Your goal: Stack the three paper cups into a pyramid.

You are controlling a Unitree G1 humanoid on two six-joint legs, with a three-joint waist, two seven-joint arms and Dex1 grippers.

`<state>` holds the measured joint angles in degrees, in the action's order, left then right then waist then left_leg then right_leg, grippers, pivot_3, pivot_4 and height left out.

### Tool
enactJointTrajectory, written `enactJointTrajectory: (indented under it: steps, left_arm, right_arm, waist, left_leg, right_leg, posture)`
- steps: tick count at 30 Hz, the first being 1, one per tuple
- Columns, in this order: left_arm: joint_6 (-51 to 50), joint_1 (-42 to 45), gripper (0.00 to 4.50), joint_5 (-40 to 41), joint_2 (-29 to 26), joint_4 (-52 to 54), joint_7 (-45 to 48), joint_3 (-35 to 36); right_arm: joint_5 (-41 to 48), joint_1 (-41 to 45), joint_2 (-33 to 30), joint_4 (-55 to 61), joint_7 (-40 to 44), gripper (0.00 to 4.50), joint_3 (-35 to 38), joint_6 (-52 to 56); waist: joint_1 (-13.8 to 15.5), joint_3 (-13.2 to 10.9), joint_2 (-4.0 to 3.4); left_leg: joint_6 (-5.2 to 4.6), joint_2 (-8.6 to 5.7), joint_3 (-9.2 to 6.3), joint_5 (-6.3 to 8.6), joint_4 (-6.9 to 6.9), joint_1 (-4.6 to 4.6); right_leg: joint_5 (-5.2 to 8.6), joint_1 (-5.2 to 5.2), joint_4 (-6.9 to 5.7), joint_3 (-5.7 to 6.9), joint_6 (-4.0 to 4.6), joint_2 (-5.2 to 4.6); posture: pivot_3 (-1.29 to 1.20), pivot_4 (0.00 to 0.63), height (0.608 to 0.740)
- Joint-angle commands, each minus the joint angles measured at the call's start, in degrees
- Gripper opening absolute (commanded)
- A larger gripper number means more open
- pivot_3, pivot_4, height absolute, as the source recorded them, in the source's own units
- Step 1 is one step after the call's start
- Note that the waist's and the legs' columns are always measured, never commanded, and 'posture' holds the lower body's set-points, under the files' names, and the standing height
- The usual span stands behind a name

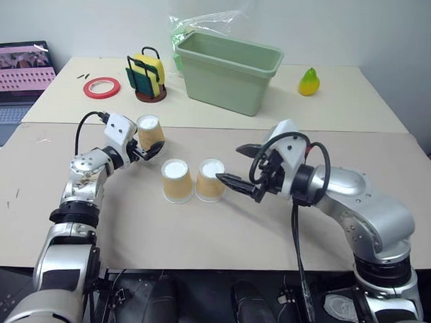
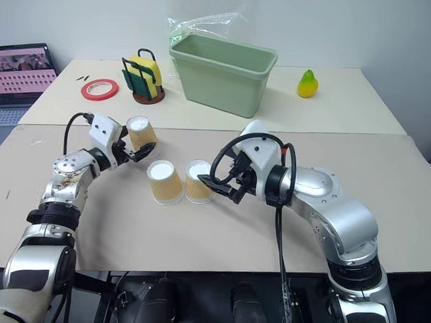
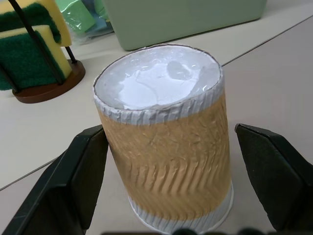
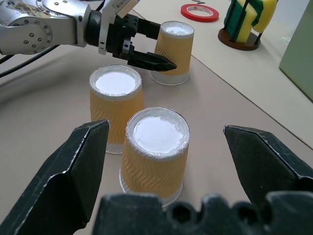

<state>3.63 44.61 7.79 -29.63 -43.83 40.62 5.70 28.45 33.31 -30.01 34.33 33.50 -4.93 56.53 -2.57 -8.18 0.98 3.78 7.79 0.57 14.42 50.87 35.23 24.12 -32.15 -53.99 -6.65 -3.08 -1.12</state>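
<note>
Three paper cups stand upside down on the tan table (image 1: 270,227), brown and ribbed with white bases up. Two stand side by side in the middle: the left cup (image 1: 176,180) and the right cup (image 1: 210,179). The third cup (image 1: 150,133) stands behind and to their left, apart from them. My left gripper (image 1: 152,142) is open around this third cup, with one finger (image 3: 73,181) on each side and small gaps showing. My right gripper (image 1: 229,163) is open just right of the right cup (image 4: 156,147), fingers spread wide and nothing held.
At the back stand a green tub (image 1: 229,70) with a plastic bag (image 1: 206,23) behind it, a sponge holder (image 1: 147,77), a red tape roll (image 1: 101,87) and a yellow-green pear (image 1: 309,82). A laptop (image 1: 16,76) sits at the far left.
</note>
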Motion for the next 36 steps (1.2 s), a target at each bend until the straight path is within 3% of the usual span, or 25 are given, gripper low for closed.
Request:
enactJointTrajectory:
  steps: [1,7,12,20,25,30,36]
  left_arm:
    - [1.8,2.9,4.31,-0.6,0.5,-1.8,-1.3,0.3]
    - [3.0,4.8,4.31,-0.7,2.1,-4.8,-2.7,0.7]
    - [3.5,5.1,2.64,-0.8,2.7,-5.4,-3.1,0.8]
    - [3.9,4.6,2.64,-0.2,2.3,-1.8,-4.1,1.5]
    - [-6.2,0.4,2.64,6.4,-0.2,17.5,-3.7,5.9]
    - [-28.0,-4.0,2.64,19.3,-4.9,42.2,-1.7,8.9]
    - [-46.4,-5.8,2.64,34.0,-10.7,53.3,4.3,9.6]
  right_arm:
    - [1.0,0.5,-0.3,1.9,-0.7,4.38,1.8,-0.5]
    - [0.6,0.2,-0.4,1.6,-1.1,4.38,1.6,-0.7]
    - [0.8,-0.1,-0.4,1.7,-1.6,4.50,1.6,-0.6]
    - [0.2,-1.0,-0.5,1.5,-2.0,4.50,0.7,-0.9]
    - [0.2,-3.0,-2.1,2.3,-1.8,4.50,2.0,-0.6]
    - [0.2,-4.2,-3.4,1.5,-1.9,4.50,3.5,-1.2]
    - [-0.2,-4.8,-4.3,0.3,-1.4,4.50,3.9,-2.1]
  waist:
    - [0.0,0.0,0.00]
    - [0.0,0.0,0.00]
    - [-0.1,0.0,0.01]
    - [0.0,0.0,0.01]
    - [-0.1,0.0,0.03]
    - [-0.1,0.0,0.03]
    - [0.1,0.0,0.03]
  left_leg:
    - [0.00,0.00,0.00,0.00,0.00,0.00]
    - [0.00,-0.02,-0.06,-0.01,0.00,0.00]
    - [-0.01,-0.02,-0.08,-0.02,0.00,0.00]
    - [0.00,-0.03,-0.12,-0.03,0.00,0.01]
    - [0.01,-0.02,-0.15,-0.03,0.00,0.04]
    - [0.10,-0.02,-0.23,-0.09,-0.03,0.02]
    - [0.21,-0.03,-0.31,-0.19,-0.02,-0.04]
  right_leg:
    - [0.00,0.01,0.00,0.01,0.00,0.00]
    - [0.00,0.03,0.00,0.05,0.00,0.00]
    - [0.00,0.03,0.00,0.06,0.01,0.00]
    - [0.00,0.05,0.00,0.08,0.01,0.00]
    - [0.00,0.05,0.00,0.10,0.01,0.00]
    - [0.00,0.10,-0.01,0.17,0.01,0.00]
    - [0.00,0.14,-0.03,0.27,0.00,0.00]
  posture:
    - [0.00,0.150,0.645]
    - [0.00,0.150,0.645]
    - [0.00,0.150,0.645]
    - [0.00,0.150,0.645]
    - [0.00,0.150,0.645]
    - [0.00,0.150,0.645]
    - [0.00,0.150,0.645]
